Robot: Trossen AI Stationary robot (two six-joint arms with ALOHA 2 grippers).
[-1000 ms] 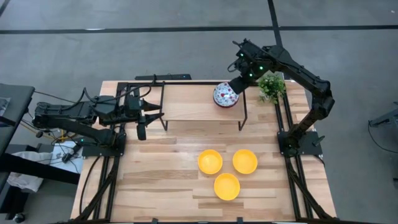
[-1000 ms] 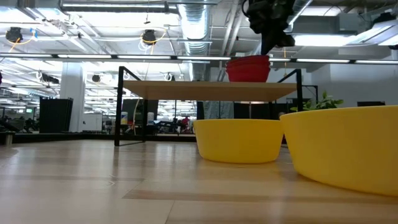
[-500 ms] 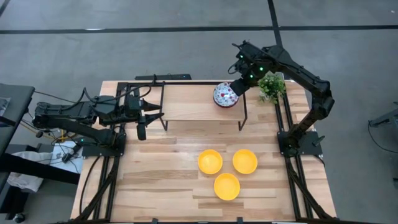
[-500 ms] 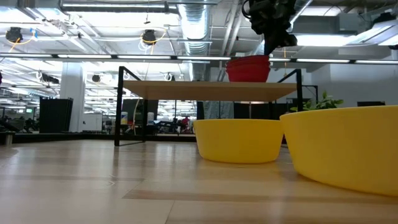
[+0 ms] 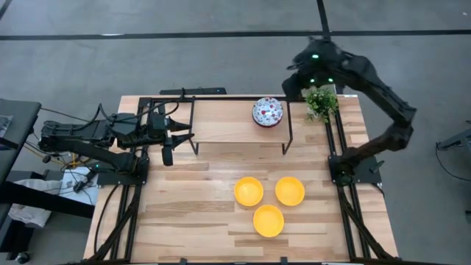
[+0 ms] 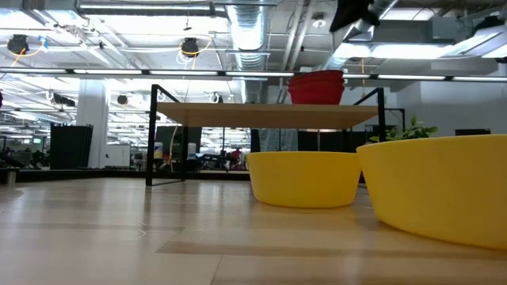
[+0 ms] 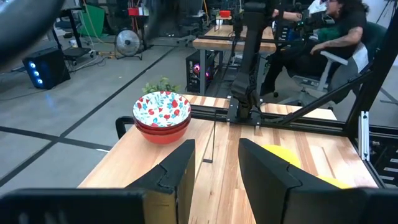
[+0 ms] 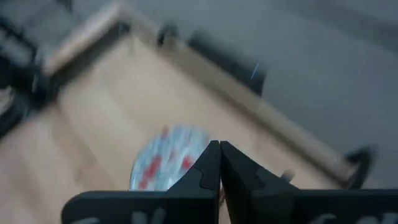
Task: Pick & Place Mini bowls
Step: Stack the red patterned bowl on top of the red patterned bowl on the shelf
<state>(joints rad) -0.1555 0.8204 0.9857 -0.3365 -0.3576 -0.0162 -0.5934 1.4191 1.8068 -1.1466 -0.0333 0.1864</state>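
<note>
Speckled bowls [image 5: 267, 112] stacked on the shelf [image 5: 221, 121] — right tool [image 8: 219, 163], fingers together, empty, above them.

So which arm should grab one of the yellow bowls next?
Probably the right. Its end effector is shut and empty above the shelf's far corner, on the side of the yellow bowls. The left end effector is parked at the opposite edge.

Speckled bowls [image 5: 267, 112] stacked on shelf [image 5: 221, 121], plant [image 5: 321, 101] beside.

Pale wood table [image 5: 199, 221], glossy yellow bowls [image 5: 249, 191]
</note>
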